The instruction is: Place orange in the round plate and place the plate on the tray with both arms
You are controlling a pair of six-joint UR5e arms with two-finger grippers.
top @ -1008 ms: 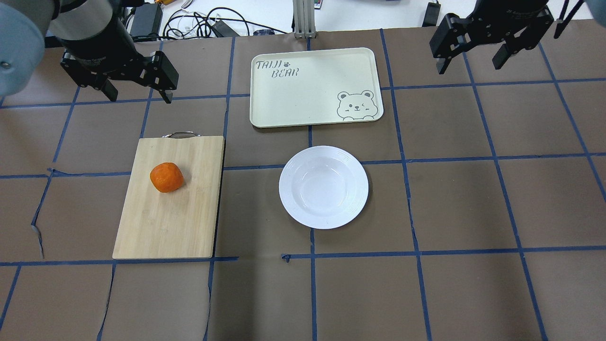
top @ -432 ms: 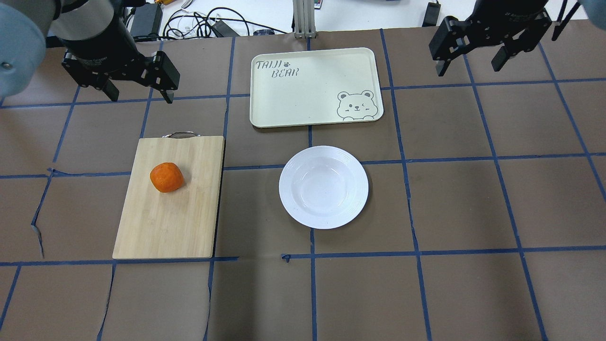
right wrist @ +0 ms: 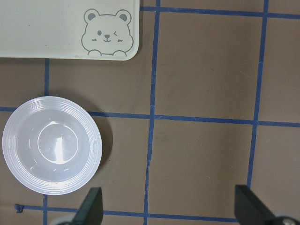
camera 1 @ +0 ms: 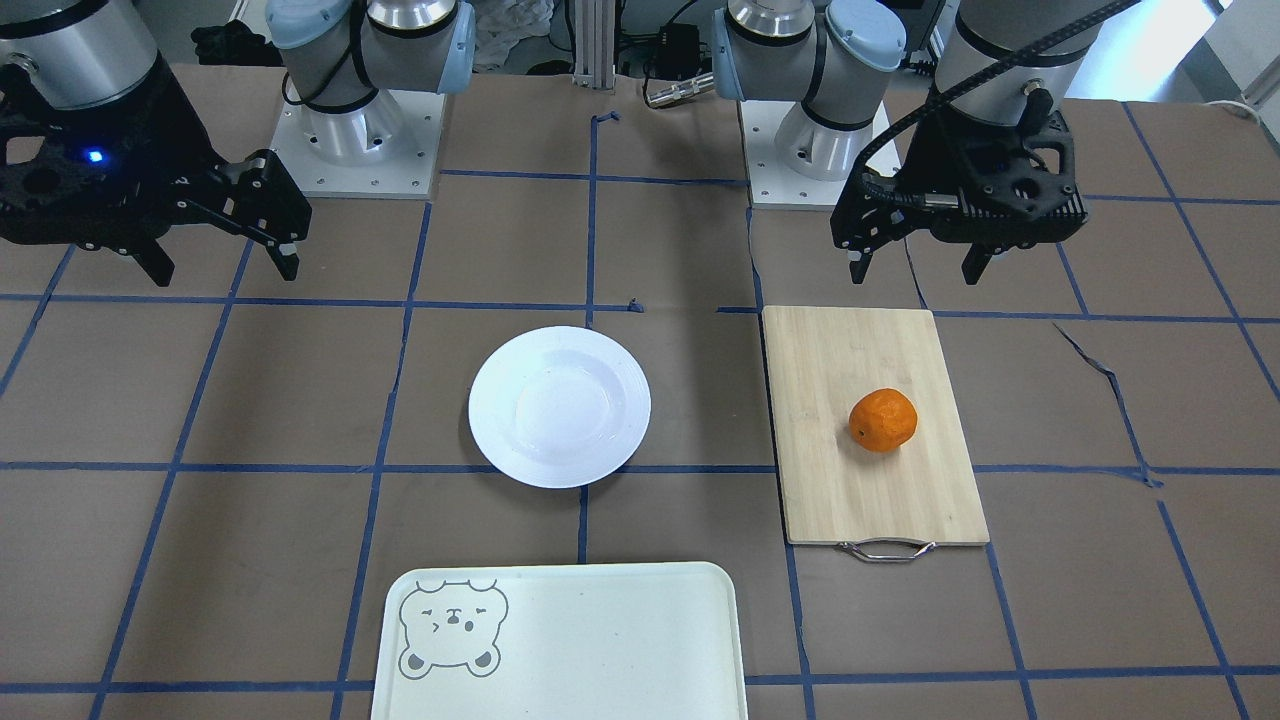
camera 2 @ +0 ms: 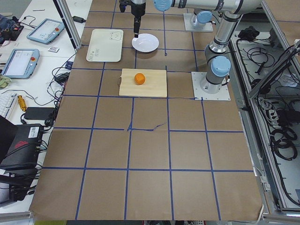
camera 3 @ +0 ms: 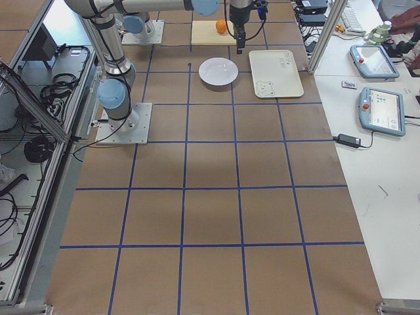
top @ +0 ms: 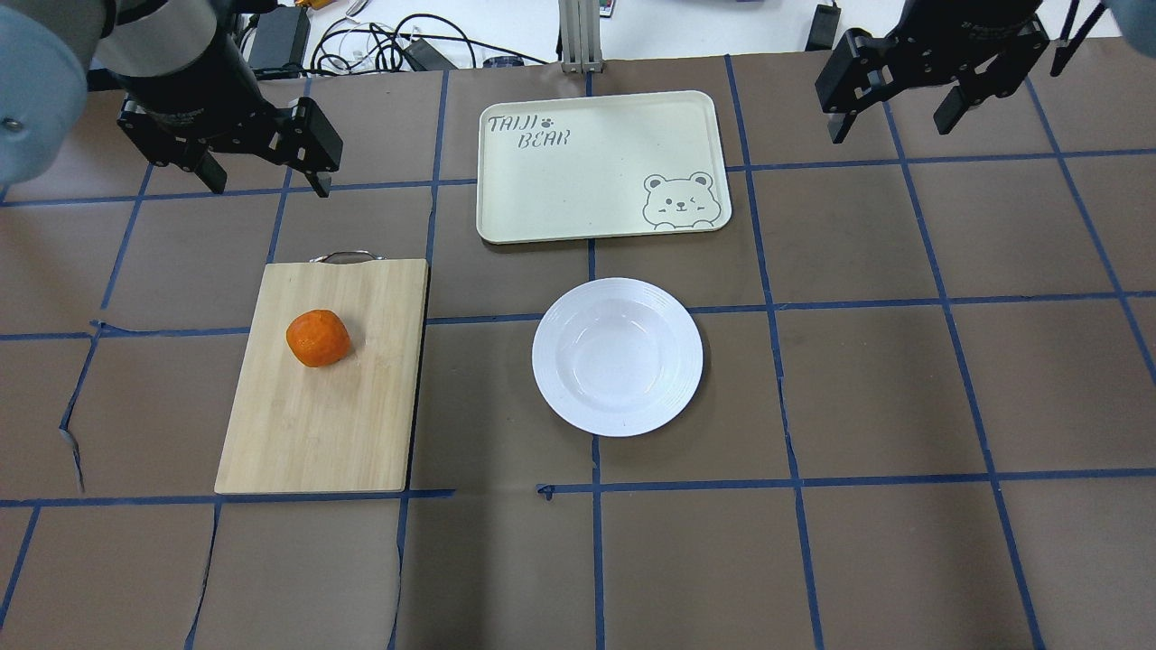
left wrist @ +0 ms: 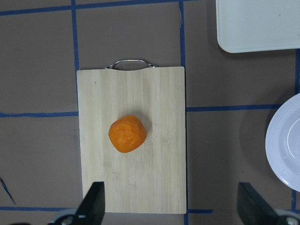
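The orange (top: 318,338) is being carried by the cutting board (top: 298,433), nearer its handle edge, with bare wood all round. The round plate (top: 617,357) is lying empty beside the tray (top: 587,181), which is lettered "TAIJI BEAR". The left gripper (top: 268,185) and right gripper (top: 890,131) are being held wide open, empty.

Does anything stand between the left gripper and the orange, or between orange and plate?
Nothing visible. The orange lies uncovered on the cutting board; the left gripper is open; bare table leads to the round plate.
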